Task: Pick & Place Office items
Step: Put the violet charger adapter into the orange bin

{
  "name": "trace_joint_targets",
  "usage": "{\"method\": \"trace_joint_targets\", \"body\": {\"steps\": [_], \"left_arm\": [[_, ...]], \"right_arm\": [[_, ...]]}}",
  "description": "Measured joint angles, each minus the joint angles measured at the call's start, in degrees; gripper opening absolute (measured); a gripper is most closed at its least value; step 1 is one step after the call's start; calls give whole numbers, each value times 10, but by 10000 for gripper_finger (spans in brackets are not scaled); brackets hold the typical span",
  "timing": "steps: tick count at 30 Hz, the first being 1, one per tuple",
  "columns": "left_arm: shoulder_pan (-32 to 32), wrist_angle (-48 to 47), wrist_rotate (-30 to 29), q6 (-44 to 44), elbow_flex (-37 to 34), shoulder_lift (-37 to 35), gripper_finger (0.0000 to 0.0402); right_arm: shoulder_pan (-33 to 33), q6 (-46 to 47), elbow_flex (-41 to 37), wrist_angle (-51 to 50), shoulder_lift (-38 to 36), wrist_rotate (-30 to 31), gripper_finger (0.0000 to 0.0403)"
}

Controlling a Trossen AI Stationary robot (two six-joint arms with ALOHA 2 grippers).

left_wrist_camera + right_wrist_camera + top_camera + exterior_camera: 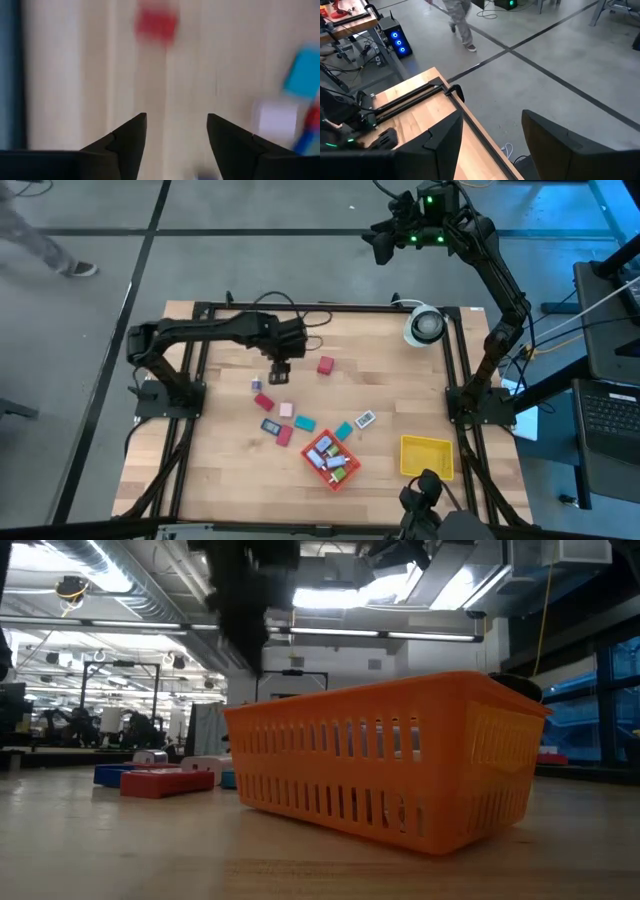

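Several tiny office items lie loose mid-table: a red block (325,365), a red piece (264,402), a pink one (287,409), a teal one (304,423), and a white-and-teal one (365,419). More of them sit in the orange-red tray (313,466). My left gripper (281,373) hangs open above the table just left of the red block, fingers pointing down. In its wrist view the open left gripper (177,130) shows bare wood between its fingers, with the red block (156,24) ahead. My right gripper (383,242) is raised beyond the far edge, open (492,130).
The yellow tray (427,457) sits near the right near corner. A white round object (424,325) rests by the far right corner. The low view shows the orange tray's slotted wall (390,760) close by. A person (460,20) walks on the floor beyond the table.
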Motion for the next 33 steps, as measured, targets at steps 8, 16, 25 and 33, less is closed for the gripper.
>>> {"method": "trace_joint_targets", "body": {"steps": [8,16,25,33], "left_arm": [[30,460,-56,-69,3,-63,187],[83,244,-236,-106,29,-61,208],[91,246,-194,-39,31,-75,202],[77,607,-147,-53,22,-106,189]], "right_arm": [[0,14,0,3,0,-1,211],[0,35,0,3,0,-15,210],[0,36,0,3,0,-15,210],[4,42,0,0,0,-15,210]]}}
